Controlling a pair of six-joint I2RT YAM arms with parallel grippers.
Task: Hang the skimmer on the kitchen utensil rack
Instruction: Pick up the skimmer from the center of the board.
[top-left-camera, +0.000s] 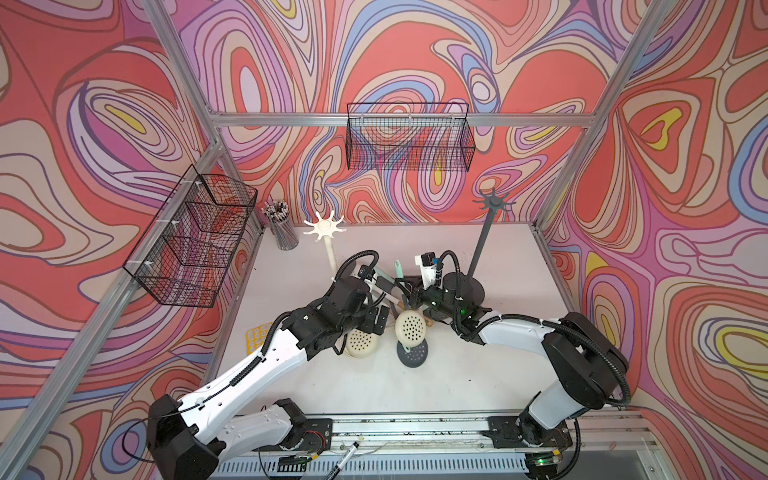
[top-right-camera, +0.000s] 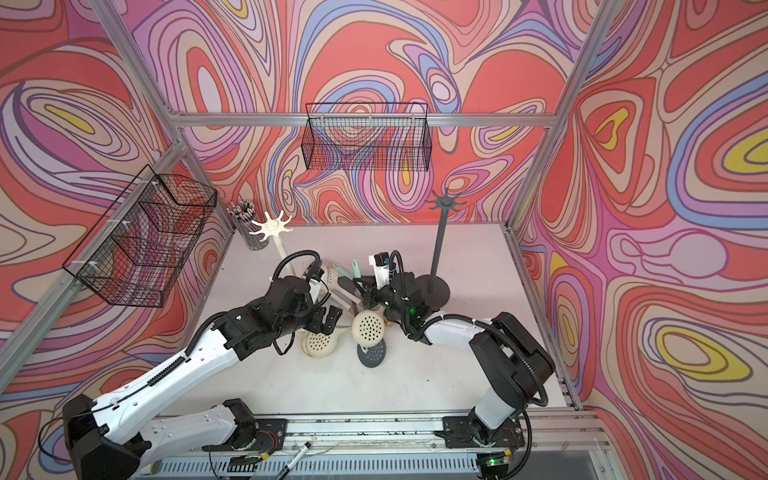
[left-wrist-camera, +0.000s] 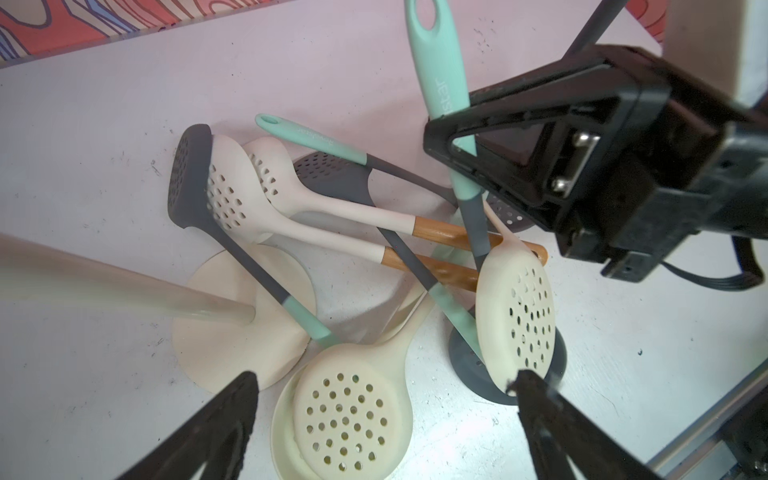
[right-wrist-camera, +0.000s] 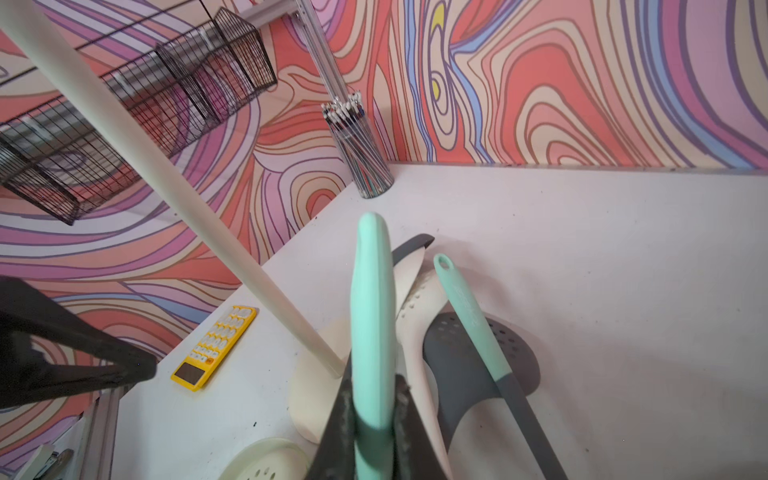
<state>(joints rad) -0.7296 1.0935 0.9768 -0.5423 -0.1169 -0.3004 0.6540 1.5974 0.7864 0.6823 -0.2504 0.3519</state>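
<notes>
Several skimmers lie in a pile at the table's middle, between a cream utensil rack (top-left-camera: 325, 226) and a dark grey utensil rack (top-left-camera: 493, 203). My right gripper (right-wrist-camera: 374, 382) is shut on the mint-green handle (left-wrist-camera: 440, 75) of one skimmer. That handle turns grey lower down and runs behind a cream perforated head (top-left-camera: 410, 328). My left gripper (left-wrist-camera: 382, 382) hangs open over another cream skimmer head (left-wrist-camera: 345, 415), with nothing between its fingers (top-right-camera: 330, 318). In both top views the two grippers face each other across the pile.
A wire basket (top-left-camera: 409, 137) hangs on the back wall, and another (top-left-camera: 195, 241) on the left wall. A cup of pens (top-left-camera: 282, 228) stands at the back left. A yellow calculator (right-wrist-camera: 216, 349) lies left of the cream rack's base (left-wrist-camera: 232, 324).
</notes>
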